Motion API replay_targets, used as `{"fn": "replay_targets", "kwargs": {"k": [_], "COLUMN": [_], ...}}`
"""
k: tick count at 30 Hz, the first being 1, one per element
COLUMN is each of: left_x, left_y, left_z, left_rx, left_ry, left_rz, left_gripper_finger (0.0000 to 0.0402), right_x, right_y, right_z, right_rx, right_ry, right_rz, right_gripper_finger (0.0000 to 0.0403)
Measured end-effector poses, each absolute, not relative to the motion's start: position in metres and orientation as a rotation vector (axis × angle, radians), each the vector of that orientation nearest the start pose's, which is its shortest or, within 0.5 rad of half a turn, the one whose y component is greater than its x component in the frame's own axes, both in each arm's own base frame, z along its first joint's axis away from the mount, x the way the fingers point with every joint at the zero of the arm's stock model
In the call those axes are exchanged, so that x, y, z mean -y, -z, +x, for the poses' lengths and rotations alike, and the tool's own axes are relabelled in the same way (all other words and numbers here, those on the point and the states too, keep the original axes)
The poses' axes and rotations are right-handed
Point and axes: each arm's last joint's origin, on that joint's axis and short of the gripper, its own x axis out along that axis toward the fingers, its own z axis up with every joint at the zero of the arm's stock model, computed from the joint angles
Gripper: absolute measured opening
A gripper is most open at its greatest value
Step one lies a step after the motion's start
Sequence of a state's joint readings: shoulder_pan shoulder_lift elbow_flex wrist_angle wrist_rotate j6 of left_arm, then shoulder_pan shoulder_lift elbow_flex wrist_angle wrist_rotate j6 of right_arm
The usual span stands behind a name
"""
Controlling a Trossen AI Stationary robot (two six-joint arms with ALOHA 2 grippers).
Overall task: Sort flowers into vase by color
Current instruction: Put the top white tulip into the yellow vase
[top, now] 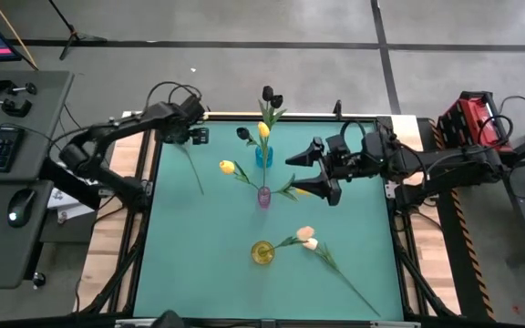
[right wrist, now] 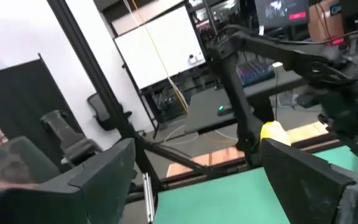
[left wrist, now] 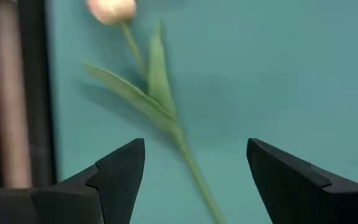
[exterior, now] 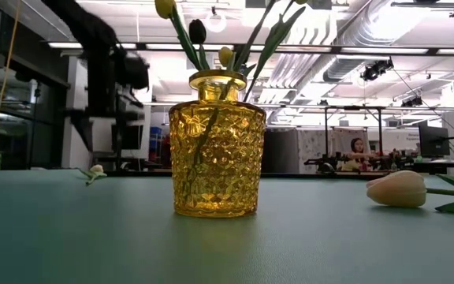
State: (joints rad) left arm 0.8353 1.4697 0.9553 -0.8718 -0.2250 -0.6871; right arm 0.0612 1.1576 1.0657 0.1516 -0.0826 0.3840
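Three vases, flowers partly sorted, both grippers released

Three vases stand on the green counter [top: 208,228]: a blue vase [top: 263,156] toward the far edge, a purple vase [top: 264,196] in the middle, a yellow vase [top: 262,253] nearest. Blue vase holds two near-black tulips [top: 269,94]; another dark tulip [top: 242,134] leans out just beside it. Purple vase holds an upright yellow tulip and another tilted to the left. Yellow vase has one peach tulip [top: 305,233] leaning out of it; low view shows the yellow vase [exterior: 217,154] upright with green stems inside.

A pale tulip [top: 311,244] lies flat on the counter just beside the yellow vase, stem running toward the near right corner; its head [exterior: 397,189] shows lying on the counter in the low view. Another pale tulip [top: 192,166] lies flat near the far left edge of the counter.

Left gripper [top: 192,128] hovers over the far left corner, above that lying tulip; its wrist view shows the fingers [left wrist: 120,171] spread apart, nothing between them, with the peach-white tulip [left wrist: 112,9] and its stem on the counter below. Right gripper [top: 313,173] is to the right of the blue and purple vases, fingers [right wrist: 309,171] spread wide, holding nothing
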Motion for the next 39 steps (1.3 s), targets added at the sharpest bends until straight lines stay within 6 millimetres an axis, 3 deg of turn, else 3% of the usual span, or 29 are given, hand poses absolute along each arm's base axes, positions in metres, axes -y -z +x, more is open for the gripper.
{"fn": "replay_targets", "kwargs": {"k": [7, 14, 21, 26, 30, 36, 39], "left_x": [-0.205, -0.2, -0.199, -0.199, -0.198, -0.196, -0.193], "left_y": [-0.171, -0.157, -0.138, -0.134, -0.133, -0.133, -0.135], "left_z": [0.156, 0.148, 0.142, 0.138, 0.134, 0.134, 0.137], "left_rx": [-0.951, -0.892, -0.678, -0.625, -0.654, -0.73, -0.749], "left_ry": [-1.39, -1.52, -1.587, -1.65, -1.68, -1.632, -1.579], "left_rz": [-1.141, -1.162, -1.289, -1.303, -1.295, -1.246, -1.218], "left_gripper_finger": [0.0268, 0.0268, 0.0268, 0.026, 0.0203, 0.0026, 0.0016], "right_x": [-0.024, -0.025, -0.024, -0.024, -0.026, -0.035, -0.039], "right_y": [-0.384, -0.382, -0.382, -0.382, -0.382, -0.38, -0.379], "right_z": [0.259, 0.259, 0.259, 0.259, 0.259, 0.258, 0.257], "right_rx": [-0.016, -0.034, -0.034, -0.039, -0.043, -0.066, -0.082], "right_ry": [-0.166, -0.16, -0.144, -0.143, -0.15, -0.178, -0.191], "right_rz": [0.383, 0.383, 0.386, 0.442, 0.469, 0.464, 0.464], "right_gripper_finger": [0.0334, 0.0334, 0.0334, 0.0334, 0.0334, 0.0334, 0.0334]}}
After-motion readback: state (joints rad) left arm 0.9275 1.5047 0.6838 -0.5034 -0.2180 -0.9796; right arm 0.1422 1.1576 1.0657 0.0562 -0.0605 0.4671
